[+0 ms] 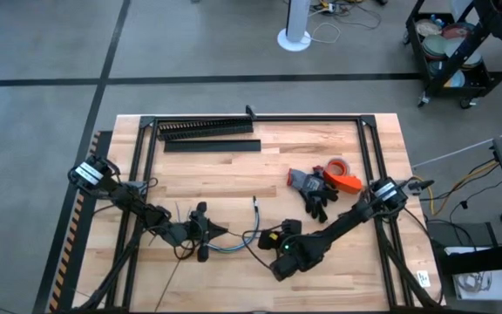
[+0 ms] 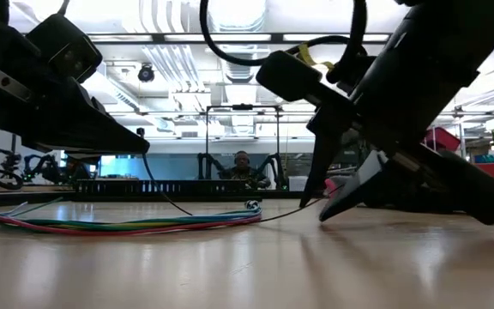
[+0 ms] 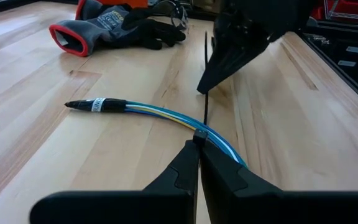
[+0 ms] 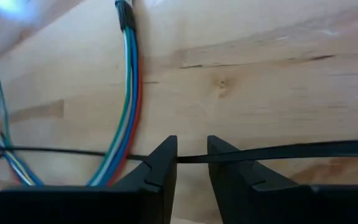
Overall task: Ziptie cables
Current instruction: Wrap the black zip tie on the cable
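Dark fingertips of the left gripper (image 3: 197,163) sit pressed together on the small head of a thin, stiff black plastic ziptie (image 3: 205,93), right where it crosses the bundle of thin coloured wires with a dark sleeved end (image 3: 166,116). That bundle lies on the pale wooden counter (image 1: 234,179) toward its near edge, about midway between the two arms. From the other side, the right gripper (image 4: 191,163) hangs over the strap's free tail with its jaws slightly spread, the strip passing through the gap untouched as far as I can tell. Judging by this, the strap is under the cables and the loop is still open: next the right jaws must close on the tail and bring it over the cables and into the head while the left holds the head steady
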Robot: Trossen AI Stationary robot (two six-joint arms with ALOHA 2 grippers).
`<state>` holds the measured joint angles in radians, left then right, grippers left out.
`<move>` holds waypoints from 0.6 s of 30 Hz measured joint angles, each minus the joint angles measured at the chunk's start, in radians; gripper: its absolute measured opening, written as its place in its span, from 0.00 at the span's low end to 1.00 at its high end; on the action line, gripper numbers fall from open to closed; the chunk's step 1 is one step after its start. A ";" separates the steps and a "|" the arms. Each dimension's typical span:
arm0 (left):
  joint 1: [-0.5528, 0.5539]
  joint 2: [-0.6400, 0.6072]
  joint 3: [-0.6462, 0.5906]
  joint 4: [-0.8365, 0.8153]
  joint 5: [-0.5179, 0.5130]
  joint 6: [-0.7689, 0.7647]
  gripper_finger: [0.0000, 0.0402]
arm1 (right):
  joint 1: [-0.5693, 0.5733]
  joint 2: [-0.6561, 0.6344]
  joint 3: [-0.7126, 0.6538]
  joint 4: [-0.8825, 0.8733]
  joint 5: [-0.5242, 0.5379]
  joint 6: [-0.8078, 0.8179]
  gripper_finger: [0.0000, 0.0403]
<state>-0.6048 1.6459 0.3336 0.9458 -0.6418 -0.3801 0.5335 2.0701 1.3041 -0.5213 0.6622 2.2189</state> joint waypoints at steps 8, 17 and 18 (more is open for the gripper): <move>0.000 0.000 0.000 -0.001 0.000 -0.004 0.00 | -0.002 0.000 0.000 0.028 0.016 0.015 0.12; 0.000 0.000 0.000 -0.001 0.000 -0.004 0.00 | -0.003 0.000 0.000 0.032 0.061 -0.072 0.04; 0.000 0.000 0.000 -0.001 0.000 -0.004 0.00 | -0.003 0.000 0.000 0.033 0.073 -0.105 0.02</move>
<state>-0.6049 1.6459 0.3336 0.9447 -0.6418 -0.3840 0.5301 2.0705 1.3037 -0.4884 0.7347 2.1140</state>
